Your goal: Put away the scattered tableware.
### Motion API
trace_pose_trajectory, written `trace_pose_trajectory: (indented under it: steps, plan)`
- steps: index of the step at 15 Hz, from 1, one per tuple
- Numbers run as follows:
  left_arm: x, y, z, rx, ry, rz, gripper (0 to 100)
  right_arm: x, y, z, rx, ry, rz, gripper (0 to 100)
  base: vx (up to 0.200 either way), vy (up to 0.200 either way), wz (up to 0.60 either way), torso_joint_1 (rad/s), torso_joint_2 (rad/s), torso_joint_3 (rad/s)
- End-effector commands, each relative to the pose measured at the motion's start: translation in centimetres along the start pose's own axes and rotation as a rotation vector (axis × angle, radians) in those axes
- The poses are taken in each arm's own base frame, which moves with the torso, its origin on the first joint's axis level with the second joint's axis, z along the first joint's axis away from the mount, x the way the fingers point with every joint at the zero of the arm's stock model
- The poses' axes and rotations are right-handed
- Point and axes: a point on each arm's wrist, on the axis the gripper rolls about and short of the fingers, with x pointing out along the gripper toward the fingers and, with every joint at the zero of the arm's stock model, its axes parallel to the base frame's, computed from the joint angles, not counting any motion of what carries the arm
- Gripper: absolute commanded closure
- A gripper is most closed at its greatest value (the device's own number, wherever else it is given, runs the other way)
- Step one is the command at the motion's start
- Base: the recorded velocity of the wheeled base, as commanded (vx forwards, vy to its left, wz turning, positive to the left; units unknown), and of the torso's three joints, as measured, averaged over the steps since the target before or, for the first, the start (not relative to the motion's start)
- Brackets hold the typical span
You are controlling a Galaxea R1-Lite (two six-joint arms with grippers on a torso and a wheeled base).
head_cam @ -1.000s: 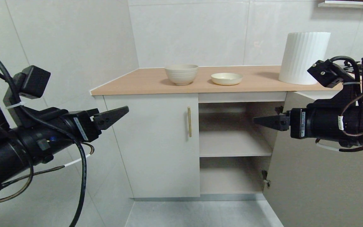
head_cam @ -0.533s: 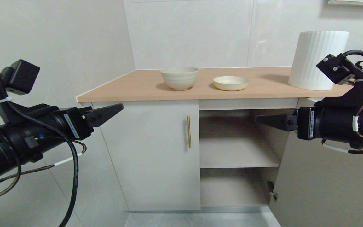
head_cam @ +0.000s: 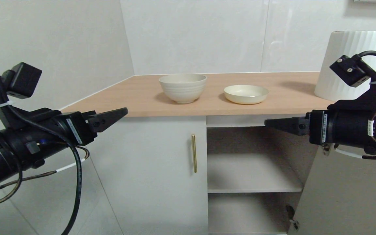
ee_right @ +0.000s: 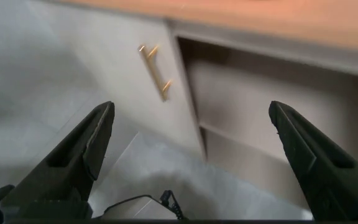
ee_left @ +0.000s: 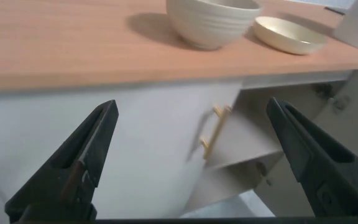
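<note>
Head view: ribbed cream ceramic bowl (head_cam: 182,87) and shallow cream dish (head_cam: 246,94) rest on the wooden countertop (head_cam: 132,99) above the open white cabinet (head_cam: 155,156); left gripper (head_cam: 121,114) and right gripper (head_cam: 269,123) hover level, jaws spread and empty, seemingly poised for pickup.

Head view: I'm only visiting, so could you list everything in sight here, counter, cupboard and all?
cream ribbed ceramic bowl: one, cream, on the countertop, left of the dish
shallow cream dish: one, cream, on the countertop, apart from the bowl
white fluted container: one, white, countertop's right end
wooden countertop: one, light brown, atop the cabinet
white cabinet: one, white, left door shut, right door open
brass handle: one, gold, on the shut door
left gripper: black, open, before the shut door
right gripper: black, open, before the open compartment
</note>
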Motion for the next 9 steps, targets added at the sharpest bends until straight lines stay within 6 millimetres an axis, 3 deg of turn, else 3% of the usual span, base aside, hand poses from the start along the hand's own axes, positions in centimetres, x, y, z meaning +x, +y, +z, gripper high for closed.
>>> trace_pose_trajectory:
  steps: [1,9]
  plan:
    - [0.02,0.02,-0.10,-0.001,0.003,0.001,0,-0.41,0.01,-0.16,-0.001,-0.004,0.006,0,0.000,0.000,0.00,0.000,0.00,0.000]
    - [0.13,0.04,-0.23,-0.005,0.012,-0.011,0,-0.08,-0.17,-0.69,-0.031,-0.045,0.013,0,0.000,0.000,0.00,0.000,0.00,0.000]
